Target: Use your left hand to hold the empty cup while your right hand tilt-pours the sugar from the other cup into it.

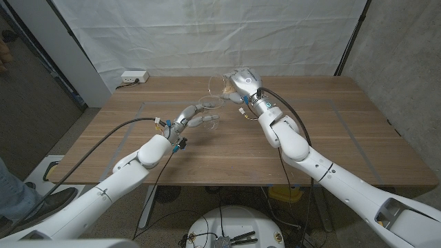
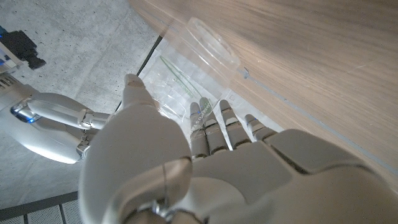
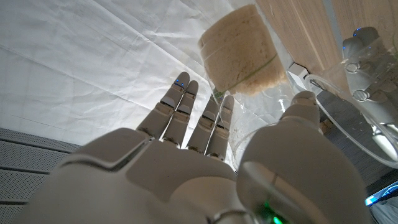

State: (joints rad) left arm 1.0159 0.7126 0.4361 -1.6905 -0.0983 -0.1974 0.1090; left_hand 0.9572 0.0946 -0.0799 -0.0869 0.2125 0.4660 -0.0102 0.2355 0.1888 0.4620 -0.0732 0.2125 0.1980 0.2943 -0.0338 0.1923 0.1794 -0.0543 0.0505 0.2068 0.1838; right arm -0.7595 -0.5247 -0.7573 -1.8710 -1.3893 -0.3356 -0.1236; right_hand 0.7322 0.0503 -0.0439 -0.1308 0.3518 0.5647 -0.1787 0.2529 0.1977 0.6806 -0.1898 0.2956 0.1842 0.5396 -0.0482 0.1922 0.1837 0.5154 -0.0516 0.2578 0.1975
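My left hand [image 1: 191, 118] grips a clear empty cup [image 1: 210, 112] above the wooden table [image 1: 344, 138] near its middle. In the left wrist view the fingers [image 2: 211, 127] wrap around the empty cup [image 2: 199, 62], whose base is off the wood. Just above and behind it, my right hand [image 1: 245, 85] holds a second clear cup [image 1: 220, 84] tilted toward the empty one, mouth to the left. In the right wrist view the tilted cup holds pale brown sugar [image 3: 240, 51] packed at its bottom, held by my right hand [image 3: 205, 162], with the empty cup's rim [image 3: 348, 121] beside it.
A white power strip [image 1: 134, 77] lies at the table's back left corner. Thin tape lines [image 1: 348, 131] mark a rectangle on the tabletop. A white sheet [image 1: 207, 34] hangs behind the table. A person's leg and shoe [image 1: 21, 196] show at the lower left.
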